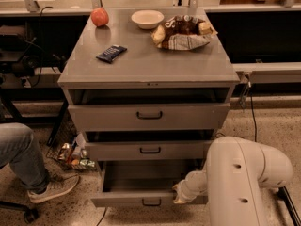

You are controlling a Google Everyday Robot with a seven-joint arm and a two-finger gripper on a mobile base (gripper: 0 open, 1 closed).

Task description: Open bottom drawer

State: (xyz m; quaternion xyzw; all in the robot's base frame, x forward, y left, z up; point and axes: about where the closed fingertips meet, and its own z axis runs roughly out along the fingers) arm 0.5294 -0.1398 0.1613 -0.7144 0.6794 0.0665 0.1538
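The grey cabinet has three drawers. The bottom drawer [127, 199], a low wide grey front with a small black bar handle [151, 202], stands pulled out toward me, its empty inside showing. My gripper [178, 194] sits at the right part of that drawer's front edge, at the end of my white arm [244, 182], which comes in from the lower right. The arm hides the drawer's right end. The middle drawer [149, 150] and the top drawer [148, 115] stand slightly ajar.
On the cabinet top [150, 65] lie a red apple [99, 17], a white bowl [147, 19], a chip bag [182, 32] and a dark snack bar [111, 53]. A person's leg and shoe [33, 173] are at the left. Cans [75, 157] lie in a wire basket beside the cabinet.
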